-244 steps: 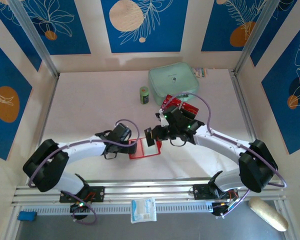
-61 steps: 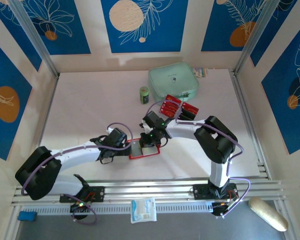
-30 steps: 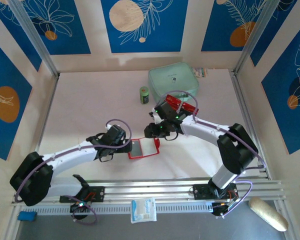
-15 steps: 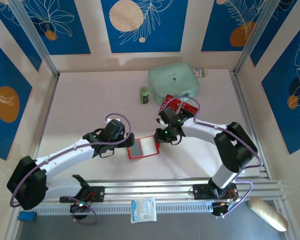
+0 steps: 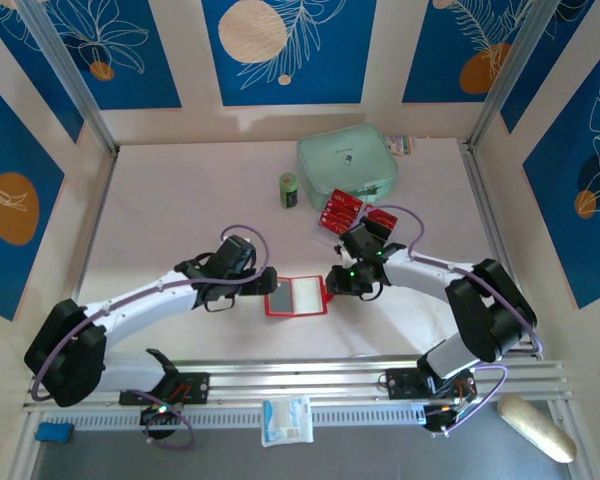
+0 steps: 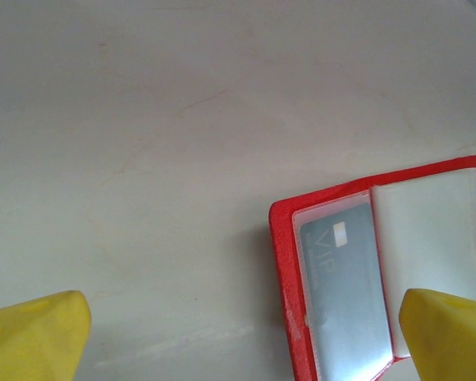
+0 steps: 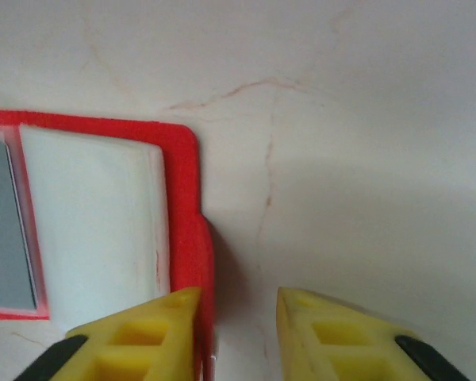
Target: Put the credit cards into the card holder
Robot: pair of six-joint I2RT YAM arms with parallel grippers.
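Lying open on the table (image 5: 180, 200), the card holder (image 6: 285, 262) is cut off by the frame's lower edge; "VIP" is read on a grey card (image 6: 341, 286) in its clear pocket. Print on the red credit cards (image 5: 340, 211) by the pouch (image 5: 346, 160) cannot be made out. The left gripper (image 6: 238, 333) is spread wide and empty; the right gripper (image 7: 238, 317) is parted narrowly at the holder's right edge, gripping nothing.

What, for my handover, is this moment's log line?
card holder: open flat, grey card pocketed | left gripper: open, beside it | right gripper: part-open, empty, at its right edge | red credit cards: outside holder
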